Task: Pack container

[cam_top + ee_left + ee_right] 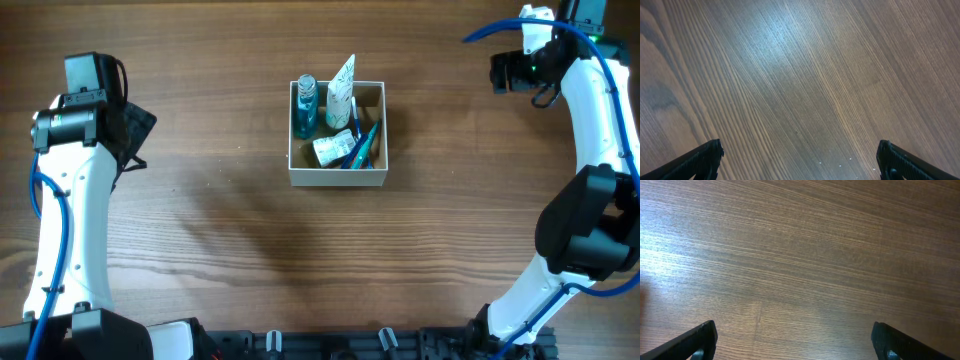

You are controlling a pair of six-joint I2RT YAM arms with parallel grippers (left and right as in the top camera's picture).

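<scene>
Container [337,179] seen at centre of table [200,250], toiletries [333,148] packed inside. Left gripper [799,152] located at 9 o'clock, right gripper [794,332] at 2 o'clock; both spread wide, nothing held.

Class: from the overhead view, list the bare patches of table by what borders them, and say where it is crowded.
Bare table runs between the left arm and the container, between the container and the right arm, and from the container to the near edge. Crowded: inside the container, filled by a teal bottle, white tube and other toiletries.
</scene>
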